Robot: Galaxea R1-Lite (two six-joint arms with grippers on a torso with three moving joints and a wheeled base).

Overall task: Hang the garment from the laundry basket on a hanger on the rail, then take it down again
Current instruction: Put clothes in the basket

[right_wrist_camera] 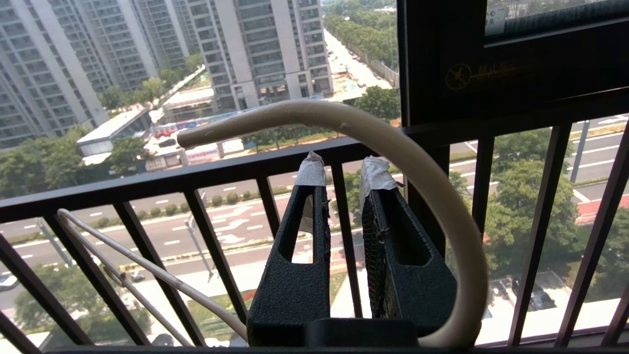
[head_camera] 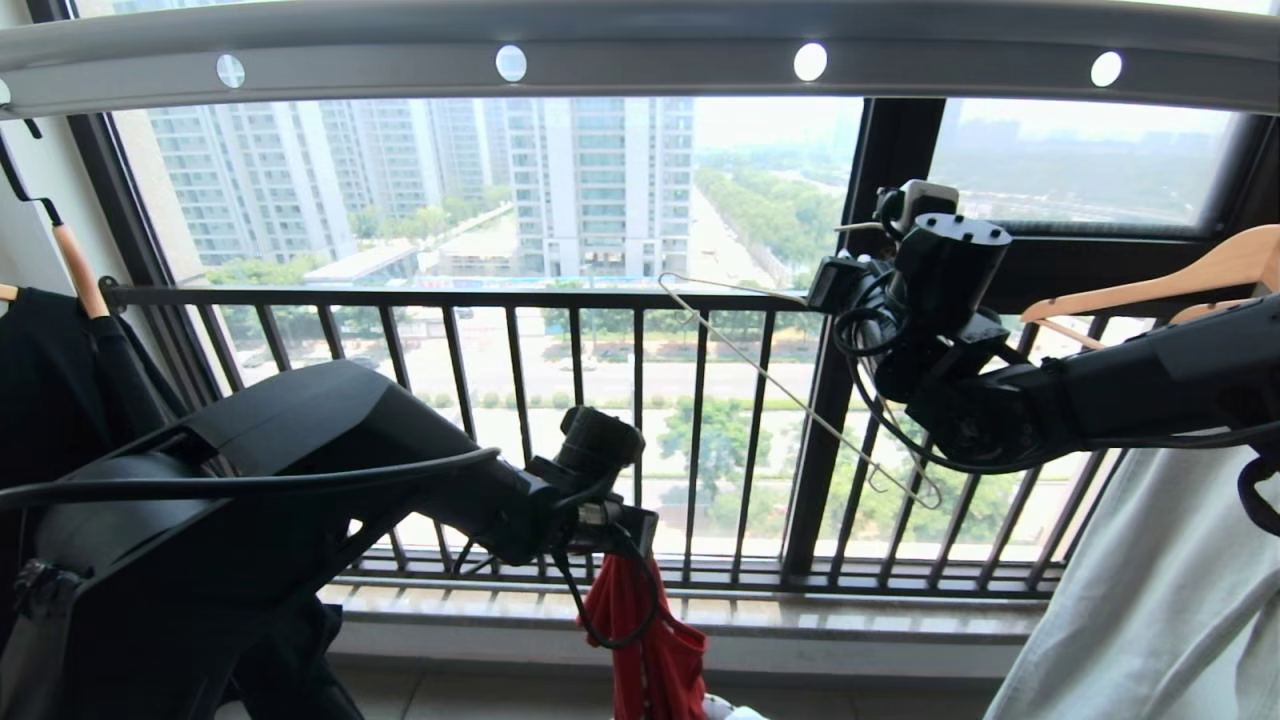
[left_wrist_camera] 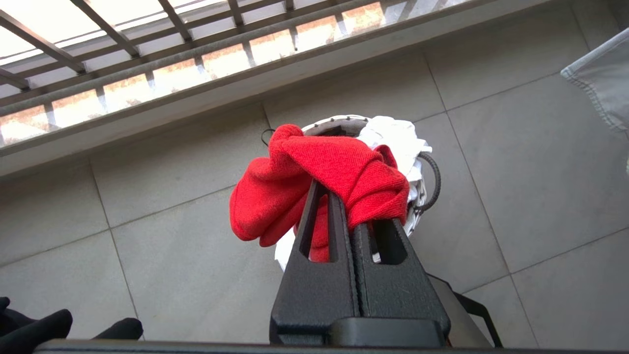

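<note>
Head view: the grey rail (head_camera: 640, 60) with 4 visible round holes spans the top. The left gripper (head_camera: 625, 545) is low before the dark window railing (head_camera: 450, 297), with the red garment (head_camera: 650, 640) hanging from it. The right gripper (head_camera: 850, 260) is raised near the window frame, carrying the thin white wire hanger (head_camera: 790, 395), which slants down to the right. A wooden hanger (head_camera: 1160, 285) and a white T-shirt (head_camera: 1160, 600) are at right, a black T-shirt (head_camera: 50, 380) at left.

Left wrist view: jaws clamped shut on a fold of the garment (left_wrist_camera: 324, 177), lifted above the laundry basket (left_wrist_camera: 427, 182) on the tiled floor (left_wrist_camera: 516, 162).

Right wrist view: the hanger's hook (right_wrist_camera: 393, 142) curves around the taped fingertips (right_wrist_camera: 310, 169); the jaws stand slightly apart, and the gripped wire itself is hidden below them.
</note>
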